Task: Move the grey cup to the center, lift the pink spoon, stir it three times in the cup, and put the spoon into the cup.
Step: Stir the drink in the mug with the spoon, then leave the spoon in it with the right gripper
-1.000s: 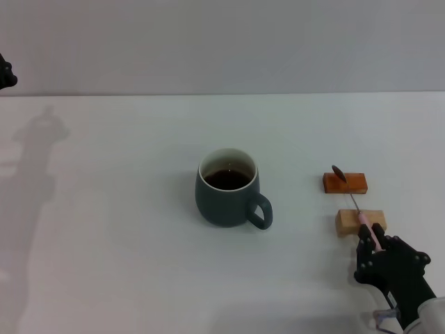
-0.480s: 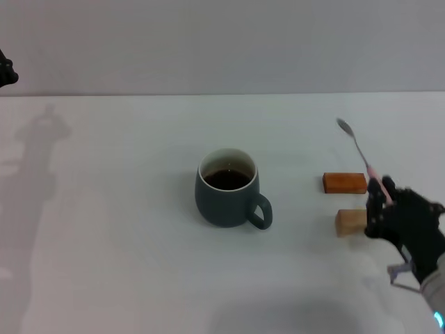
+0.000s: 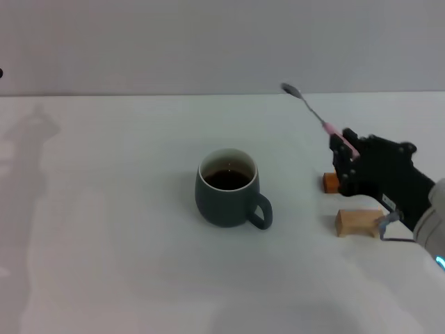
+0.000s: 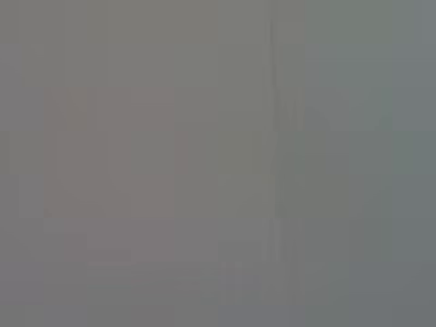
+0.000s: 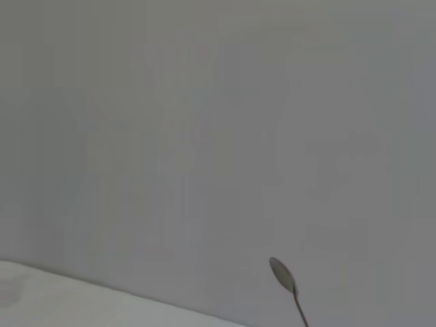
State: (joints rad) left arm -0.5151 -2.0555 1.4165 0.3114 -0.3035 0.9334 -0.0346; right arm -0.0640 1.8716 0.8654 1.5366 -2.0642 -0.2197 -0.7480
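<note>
The grey cup [image 3: 228,197] stands upright at the table's middle, dark liquid inside, its handle toward the front right. My right gripper [image 3: 345,154] is shut on the pink spoon [image 3: 313,110] and holds it in the air to the right of the cup. The spoon's bowl points up and toward the cup. The spoon's metal bowl also shows in the right wrist view [image 5: 281,274] against the wall. My left gripper is parked at the far left, almost out of the head view. The left wrist view shows only blank grey.
An orange-brown block [image 3: 329,183] lies partly behind my right gripper. A pale wooden block [image 3: 358,223] lies just in front of it. The white table [image 3: 111,229] ends at the back against a grey wall.
My right gripper has lifted the pink spoon off the two blocks and carried it up and left toward the cup. The cup has not moved.
</note>
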